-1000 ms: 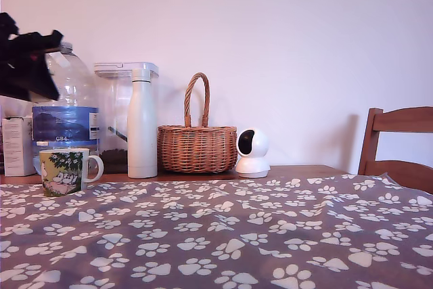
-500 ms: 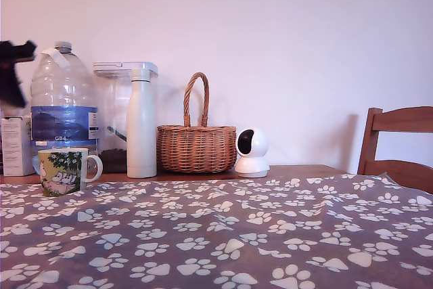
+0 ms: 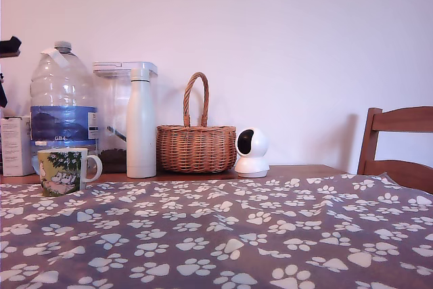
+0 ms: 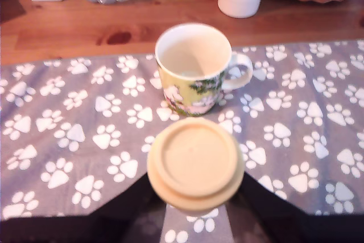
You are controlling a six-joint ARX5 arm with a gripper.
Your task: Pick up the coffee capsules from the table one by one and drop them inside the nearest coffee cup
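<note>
In the wrist view my gripper (image 4: pixel 195 200) is part open around a cream-beige coffee capsule (image 4: pixel 195 163), held flat face up between the dark fingers (image 4: pixel 128 211). The capsule hangs above the paw-print cloth, just short of the coffee cup (image 4: pixel 193 69). The cup stands upright and looks empty, with its handle on the side of the white bottle. In the exterior view the cup (image 3: pixel 61 172) stands at the far left of the table (image 3: pixel 237 235). Only a dark bit of the arm (image 3: pixel 8 47) shows there, at the left edge above the cup. No other capsule shows on the cloth.
Behind the cup stand a large water jug (image 3: pixel 62 99), a clear container (image 3: pixel 115 120), a tall white bottle (image 3: pixel 142 123), a wicker basket (image 3: pixel 197 143) and a small white camera (image 3: pixel 252 152). A white box (image 3: pixel 17 145) sits at the far left, a wooden chair (image 3: pixel 399 143) at the right.
In the exterior view the dark arm has drawn off to the left, from a large shape over the jug to a sliver at the edge. The cup stays put.
</note>
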